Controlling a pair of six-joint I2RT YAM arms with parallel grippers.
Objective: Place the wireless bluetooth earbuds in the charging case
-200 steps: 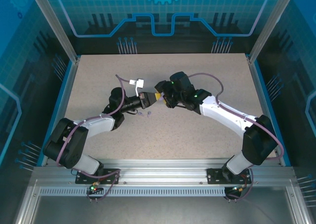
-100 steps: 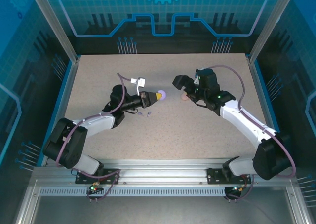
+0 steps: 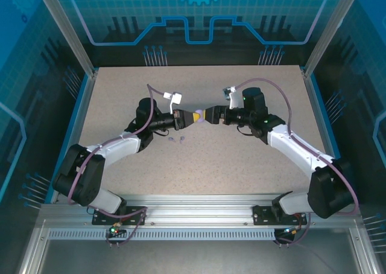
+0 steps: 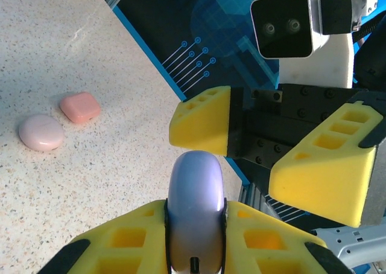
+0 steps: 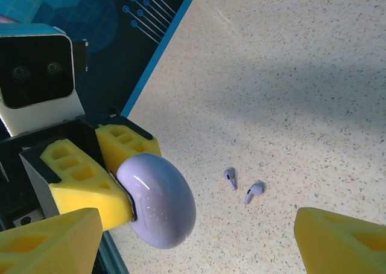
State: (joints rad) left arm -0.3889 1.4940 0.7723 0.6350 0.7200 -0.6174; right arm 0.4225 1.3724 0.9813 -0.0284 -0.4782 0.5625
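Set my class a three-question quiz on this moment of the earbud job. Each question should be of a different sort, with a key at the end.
1. True or false: the right gripper is clamped on the purple case.
2. Where do the two purple earbuds lie? A: inside the case. B: on the table, apart from both grippers. C: between the right gripper's fingers.
3. Fill in: the purple case is pinched by the ___ gripper.
Key: 1 false: its jaws stand open, one on each side of the case. 2 B. 3 left: the left gripper is shut on it.
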